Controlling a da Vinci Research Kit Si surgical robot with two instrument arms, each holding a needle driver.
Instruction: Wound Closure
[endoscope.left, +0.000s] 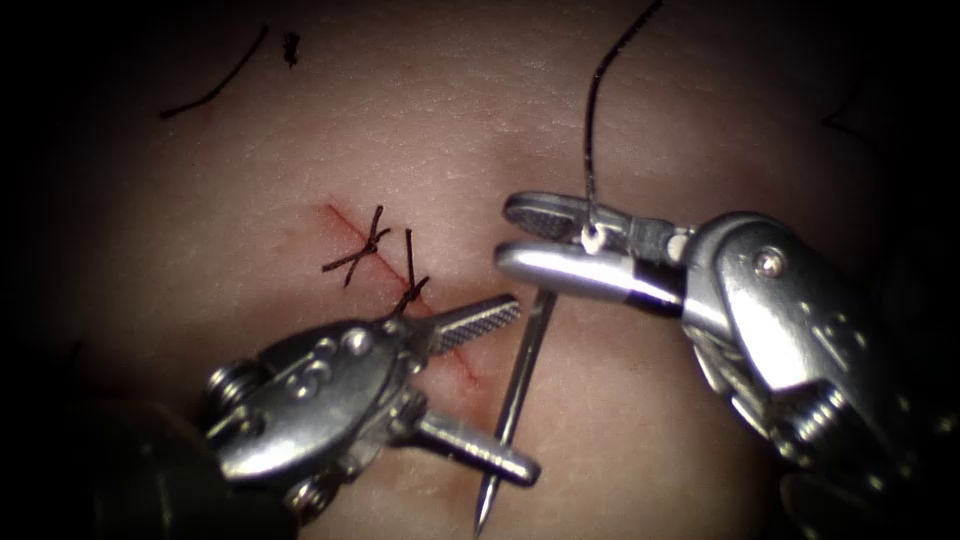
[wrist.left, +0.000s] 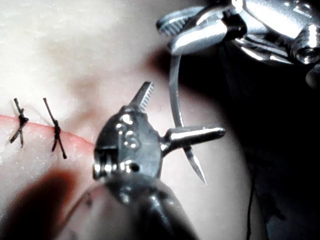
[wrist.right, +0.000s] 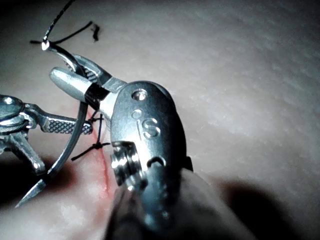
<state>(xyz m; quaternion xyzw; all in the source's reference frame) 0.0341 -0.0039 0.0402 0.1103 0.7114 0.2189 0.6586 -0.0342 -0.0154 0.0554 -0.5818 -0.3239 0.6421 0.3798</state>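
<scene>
1. Nearest the endoscope, the left tool has its jaws spread wide and holds nothing; its lower jaw lies across the needle's shaft near the point, though contact cannot be told.
2. The curved needle hangs free of the tissue, just right of the cut, point toward the viewer. It looks stiff, thin, smooth and likely slippery; the mid-curve seems the firmest place to grip.
3. The right tool pinches the needle at its thread end.
4. The thread, limp and light, rises from that end.
5. Two knotted stitches cross the cut just beyond the left tool; the open left tool crowds them.
6. Farthest, a cut thread end lies loose.
</scene>
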